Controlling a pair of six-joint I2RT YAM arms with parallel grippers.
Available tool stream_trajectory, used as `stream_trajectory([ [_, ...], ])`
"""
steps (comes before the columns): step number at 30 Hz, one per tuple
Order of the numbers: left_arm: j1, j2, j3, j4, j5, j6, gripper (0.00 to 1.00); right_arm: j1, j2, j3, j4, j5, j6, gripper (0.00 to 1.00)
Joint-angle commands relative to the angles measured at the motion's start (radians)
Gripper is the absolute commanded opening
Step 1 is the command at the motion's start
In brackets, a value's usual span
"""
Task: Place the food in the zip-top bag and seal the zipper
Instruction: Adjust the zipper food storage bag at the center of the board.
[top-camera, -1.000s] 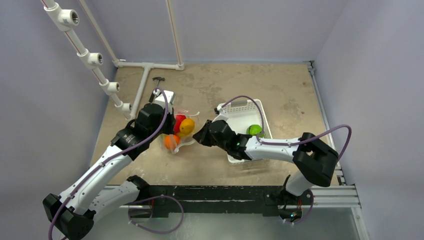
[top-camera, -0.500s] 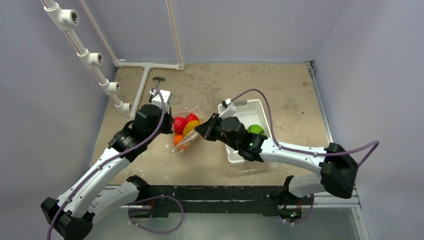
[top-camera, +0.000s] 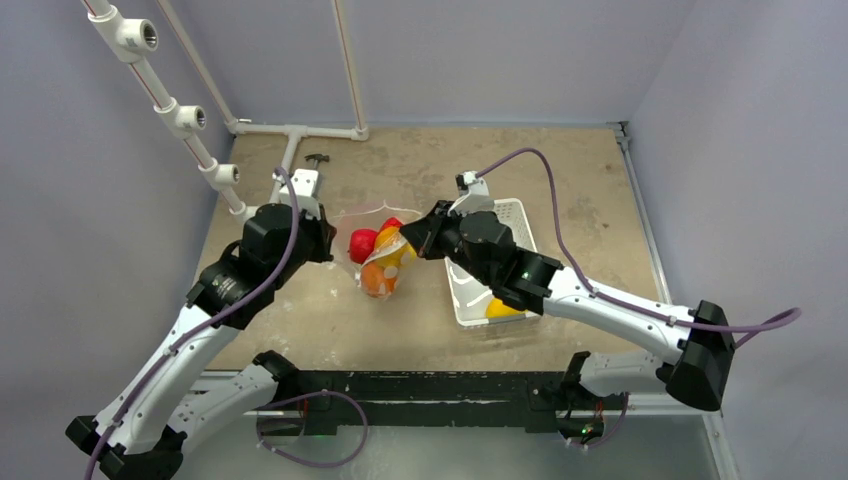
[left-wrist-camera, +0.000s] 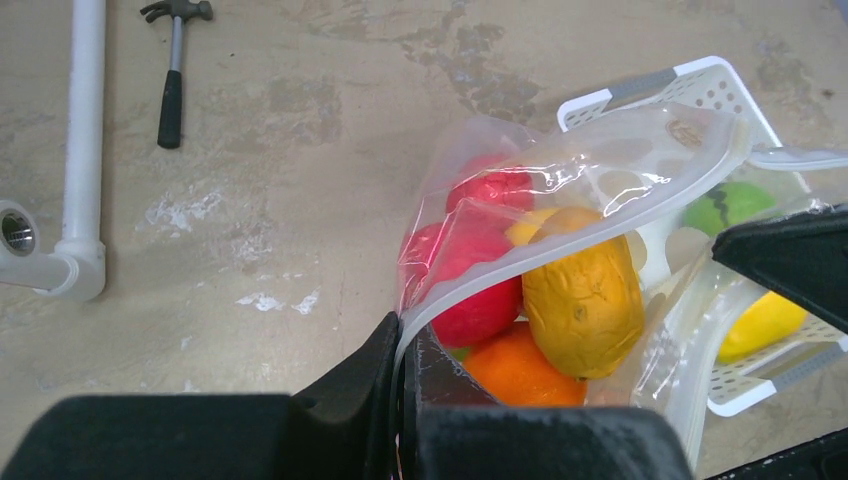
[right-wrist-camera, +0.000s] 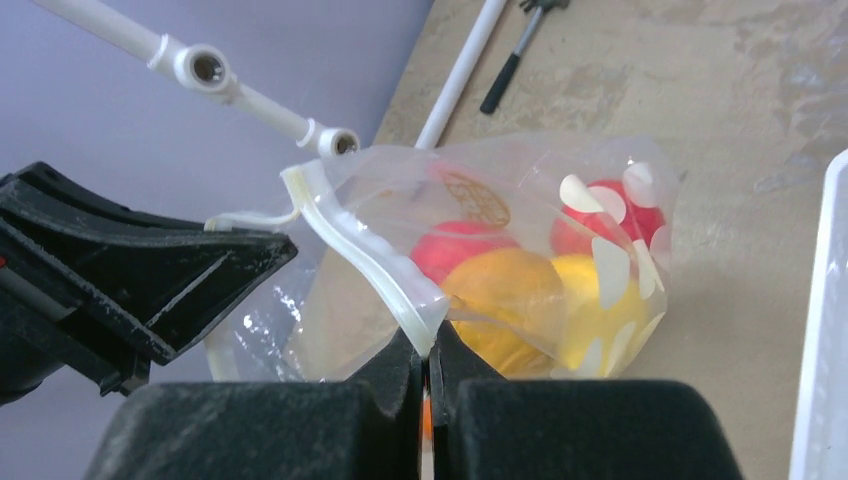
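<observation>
The zip-top bag (top-camera: 378, 255) hangs between my two grippers, clear with white dots, its mouth up. Inside lies food: a red fruit (left-wrist-camera: 470, 265), a yellow-orange one (left-wrist-camera: 583, 300) and an orange one (left-wrist-camera: 520, 370). My left gripper (left-wrist-camera: 403, 335) is shut on the left end of the zipper (left-wrist-camera: 590, 225). My right gripper (right-wrist-camera: 428, 350) is shut on the other end of the zipper (right-wrist-camera: 370, 255). The strip's two sides stand apart between the grips. More food sits in the basket: a green fruit (left-wrist-camera: 735, 205) and a yellow one (left-wrist-camera: 765, 320).
The white slotted basket (top-camera: 522, 215) stands just right of the bag, under my right arm. A small hammer (left-wrist-camera: 172, 70) and a white pipe (left-wrist-camera: 80, 150) lie on the table at the far left. A pipe rack (top-camera: 180, 115) runs along the left wall.
My right gripper closed on the bag's right zipper end. Both arms then carried the bag up and a little toward the back, stretching its mouth between them.
</observation>
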Motion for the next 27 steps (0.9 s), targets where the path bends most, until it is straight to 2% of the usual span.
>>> stream_trajectory([
  [1,0.004,0.038,0.045,-0.033,0.042,-0.042,0.00,-0.048,-0.012,0.031,-0.007,0.013,-0.074,0.00],
  [7,0.005,0.087,-0.103,0.076,0.122,-0.124,0.00,-0.127,0.082,-0.086,0.112,-0.129,-0.076,0.00],
  [11,0.005,0.142,-0.178,0.111,0.114,-0.148,0.00,-0.137,0.126,-0.117,0.137,-0.151,-0.079,0.00],
  [21,0.005,0.080,-0.070,0.080,0.065,-0.098,0.00,-0.137,0.045,-0.031,0.058,-0.128,-0.141,0.00],
  [27,0.005,0.027,-0.076,0.087,-0.018,-0.059,0.00,-0.137,0.065,-0.031,0.096,-0.197,-0.163,0.00],
])
